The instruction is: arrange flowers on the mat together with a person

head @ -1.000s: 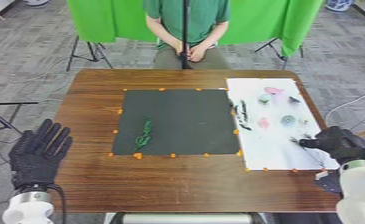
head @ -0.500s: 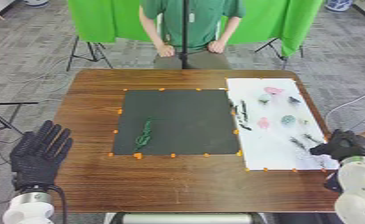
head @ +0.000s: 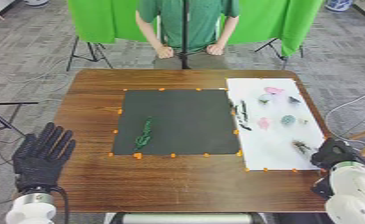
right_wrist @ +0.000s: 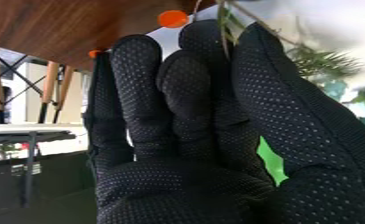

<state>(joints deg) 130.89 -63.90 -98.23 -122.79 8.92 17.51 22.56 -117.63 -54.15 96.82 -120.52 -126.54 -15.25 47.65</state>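
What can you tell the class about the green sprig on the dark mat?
The green sprig is long and slim, with what look like small leaves bunched along it. It lies on the left part of the dark mat, running roughly near to far with its far tip leaning slightly right. It is thinner at that tip. Neither robot hand touches it.

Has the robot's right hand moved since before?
Yes. In the head view, the right hand has shifted to the robot's right, towards the near right corner of the white mat.
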